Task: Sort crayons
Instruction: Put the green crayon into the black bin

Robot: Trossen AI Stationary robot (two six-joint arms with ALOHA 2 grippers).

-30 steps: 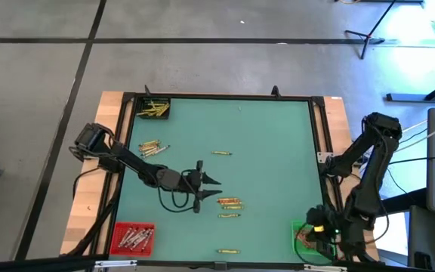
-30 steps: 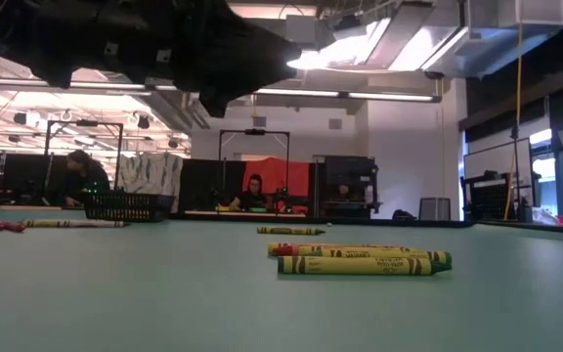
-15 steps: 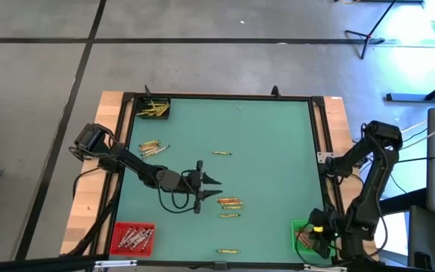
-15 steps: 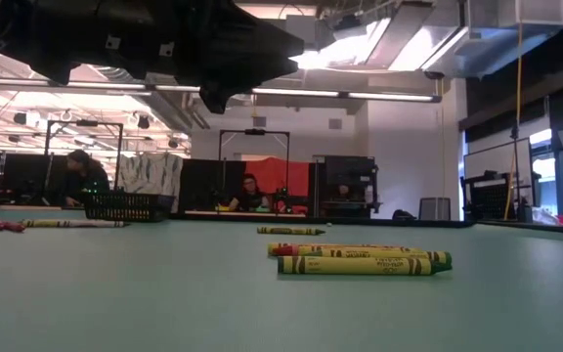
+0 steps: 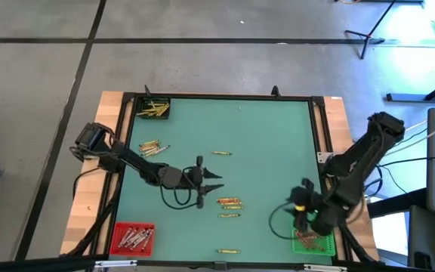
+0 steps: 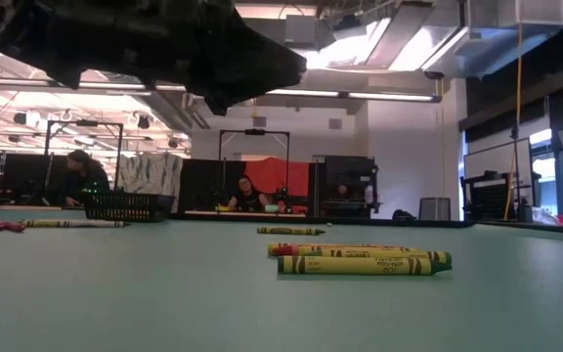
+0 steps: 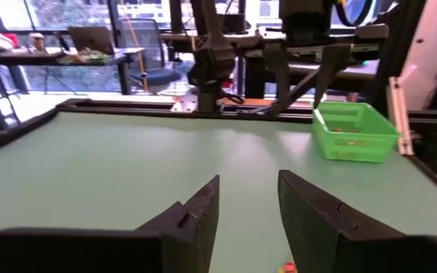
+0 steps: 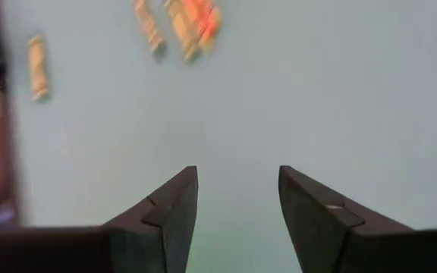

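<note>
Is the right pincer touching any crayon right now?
Apart. The right wrist view shows the right pincer open over bare mat, with the crayons lying well ahead of its tips.

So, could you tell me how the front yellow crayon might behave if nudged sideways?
The front yellow crayon looks round and lies flat on the smooth mat, so it would probably roll. It seems thin and stiff, likely light, and might snap under hard pinching.

A green-topped table (image 5: 263, 143) carries everything. Loose crayons (image 5: 229, 202) lie on it. Red (image 5: 133, 238), green (image 5: 313, 242) and black (image 5: 154, 109) bins sit at its corners.
</note>
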